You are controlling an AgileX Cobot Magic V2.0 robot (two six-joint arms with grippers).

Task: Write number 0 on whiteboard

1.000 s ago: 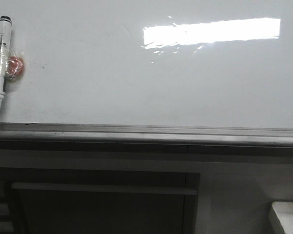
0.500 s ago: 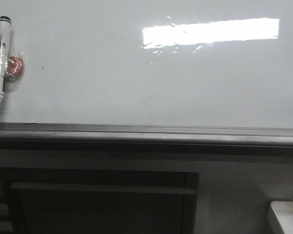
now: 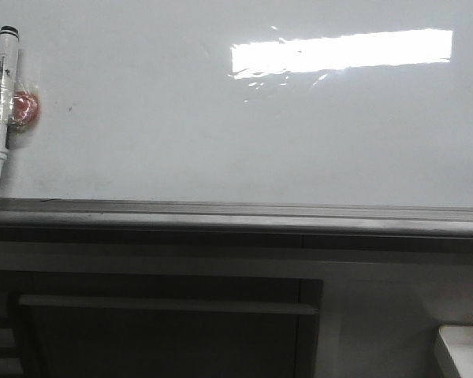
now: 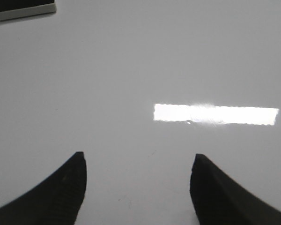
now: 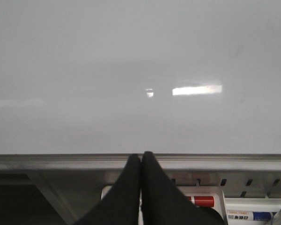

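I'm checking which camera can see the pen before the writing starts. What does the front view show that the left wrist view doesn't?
Only the front view shows the marker pen hanging at the board's left with a red object behind it, the grey edge rail and the dark cabinet below. Only the left wrist view shows the left gripper, open and empty. Both show the whiteboard, with no 0 drawn, and the bright light reflection.
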